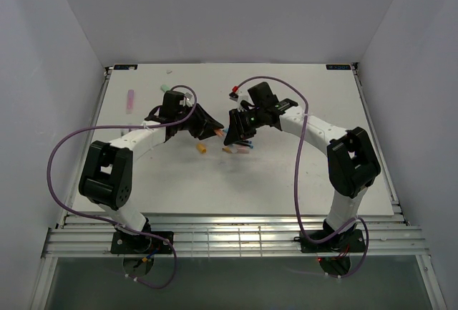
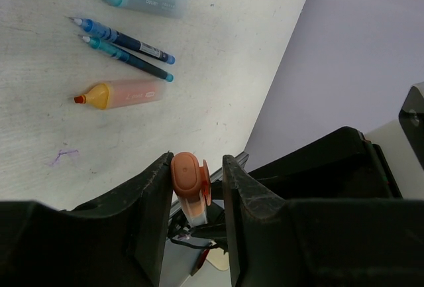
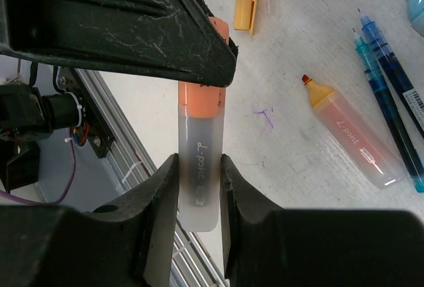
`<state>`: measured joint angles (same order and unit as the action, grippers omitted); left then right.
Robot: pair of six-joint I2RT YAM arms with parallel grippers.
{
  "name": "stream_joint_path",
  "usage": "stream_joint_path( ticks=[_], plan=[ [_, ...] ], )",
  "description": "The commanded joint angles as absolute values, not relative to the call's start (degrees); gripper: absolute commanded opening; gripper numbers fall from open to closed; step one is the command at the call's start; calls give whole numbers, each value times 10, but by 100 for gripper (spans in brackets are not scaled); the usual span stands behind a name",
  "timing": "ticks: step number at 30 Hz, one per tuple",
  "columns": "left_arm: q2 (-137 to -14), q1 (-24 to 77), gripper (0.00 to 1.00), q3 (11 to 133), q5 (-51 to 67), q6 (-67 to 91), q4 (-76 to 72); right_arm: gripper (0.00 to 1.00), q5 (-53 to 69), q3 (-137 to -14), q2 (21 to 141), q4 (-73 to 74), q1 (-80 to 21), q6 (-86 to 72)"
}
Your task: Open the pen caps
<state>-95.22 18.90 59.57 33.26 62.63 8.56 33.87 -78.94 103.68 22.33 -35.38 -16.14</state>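
Orange plastic marks the highlighter [image 1: 217, 133], light and rigid by judgement, held near centre of the top view, above the tabletop [image 1: 300, 181]. Left wrist view: the left fingers [image 2: 149, 207] are closing around its smooth cap [image 2: 189, 175] at 6 o'clock. Right wrist view: the right fingers [image 3: 156, 201] pinch the translucent barrel [image 3: 199, 168] at 6 o'clock, a likely slippery surface best held mid-length for a straight pull.

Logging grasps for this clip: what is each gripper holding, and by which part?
Only the right gripper holds the orange highlighter, by its translucent barrel; the left gripper is still closing around its orange cap.
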Motion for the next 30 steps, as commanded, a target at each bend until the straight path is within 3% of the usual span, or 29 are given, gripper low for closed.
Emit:
stream_joint_path(
  ticks=[1, 6, 9, 10, 14, 16, 23, 29, 30],
  plan=[
    [-933, 192, 44, 592, 330, 624, 79, 8, 348, -817, 1040, 207, -357, -164],
    [-934, 192, 34, 592, 332, 624, 80, 8, 348, -818, 1040, 207, -357, -163],
    [-935, 192, 22, 592, 334, 624, 79, 9, 350, -821, 1041, 207, -357, -156],
    [-936, 192, 13, 592, 336, 626, 79, 12, 350, -821, 1041, 207, -357, -155],
    [-936, 193, 0, 591, 338, 627, 81, 30, 354, -828, 1049, 211, -357, -141],
    [-935, 193, 0, 589, 338, 628, 81, 39, 356, -834, 1055, 217, -357, -136],
    [-934, 193, 0, 590, 339, 628, 81, 40, 361, -841, 1068, 220, -360, -132],
    [-931, 193, 0, 588, 339, 628, 80, 34, 359, -844, 1076, 221, -367, -132],
    [-931, 193, 0, 589, 339, 628, 81, 28, 358, -842, 1076, 221, -367, -132]
  ],
)
